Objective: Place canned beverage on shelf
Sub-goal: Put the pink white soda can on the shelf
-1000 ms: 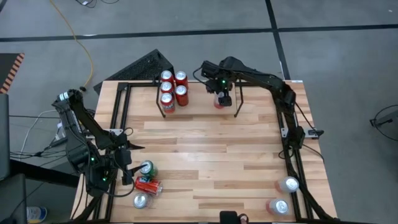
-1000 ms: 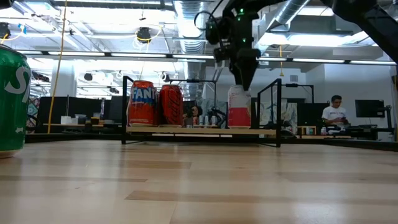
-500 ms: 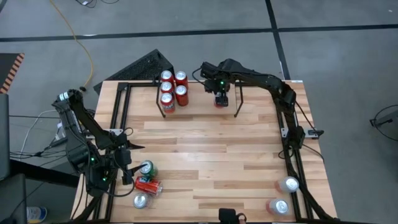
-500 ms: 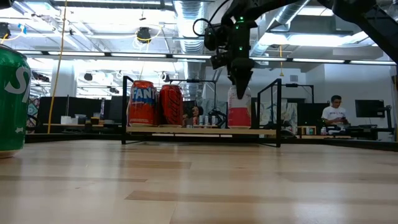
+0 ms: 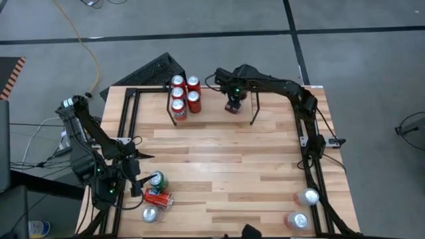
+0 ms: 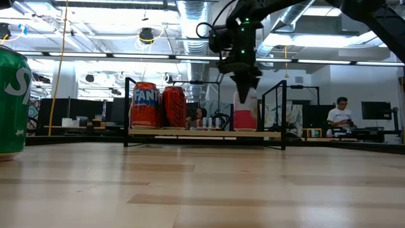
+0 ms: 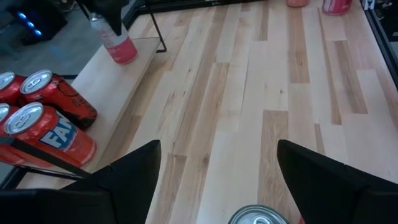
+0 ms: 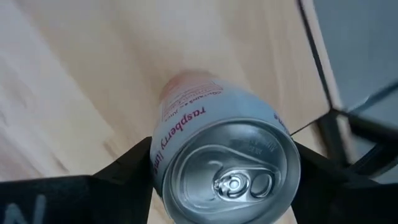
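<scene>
Behind the table, seen level from the low view, lies an open office with ceiling ducts, strip lights, desks and a seated person far off at the right. Nearer, a pale wooden table edged with black rails fills the view from above.

At the table's far edge stands the shelf, a low rack of thin black rods with an upright loop at each end. Five red and orange cans stand in a tight block at its left end, leaving the rest free, which is likely why the new can is going down farther right.

Reaching in from the table's right side, the right arm holds the right gripper over the shelf's right part. Its fingers are closed on the sides of the pink and white canned beverage, marked raspberry, held upright from above so it can settle on its base. From table height the can's base looks level with the shelf board, seemingly touching it, well apart from the other cans.

At the near left corner the left arm waits with the left gripper, fingers spread wide and holding nothing, beside three loose cans, one green. Two more silver-topped cans stand at the near right corner.
</scene>
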You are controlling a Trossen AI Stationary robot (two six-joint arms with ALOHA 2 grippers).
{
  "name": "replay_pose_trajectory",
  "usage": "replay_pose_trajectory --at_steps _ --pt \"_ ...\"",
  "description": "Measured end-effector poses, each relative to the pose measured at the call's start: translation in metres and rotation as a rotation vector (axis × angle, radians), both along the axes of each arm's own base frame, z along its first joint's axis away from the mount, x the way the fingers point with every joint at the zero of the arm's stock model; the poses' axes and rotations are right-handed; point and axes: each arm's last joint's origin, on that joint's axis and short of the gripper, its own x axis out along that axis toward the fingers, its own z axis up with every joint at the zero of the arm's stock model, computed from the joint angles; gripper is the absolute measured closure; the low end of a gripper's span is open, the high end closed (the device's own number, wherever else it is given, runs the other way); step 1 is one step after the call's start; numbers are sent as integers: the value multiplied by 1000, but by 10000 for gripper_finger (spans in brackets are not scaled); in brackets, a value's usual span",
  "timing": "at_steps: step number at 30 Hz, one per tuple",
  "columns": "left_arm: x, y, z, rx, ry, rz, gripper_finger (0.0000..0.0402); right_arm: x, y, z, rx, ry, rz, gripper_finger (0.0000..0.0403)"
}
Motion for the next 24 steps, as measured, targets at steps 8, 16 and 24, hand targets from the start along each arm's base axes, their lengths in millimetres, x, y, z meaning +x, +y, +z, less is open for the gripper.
replay_pose_trajectory --at_steps 8,16,24 --pt "0 0 0 6 -10 6 95 18 -3 2 -6 -274 -405 127" --pt "0 0 0 3 -12 8 95 29 -2 3 135 -404 -402 89" --pt "0 0 0 14 -11 3 95 29 0 3 126 -383 -312 73"
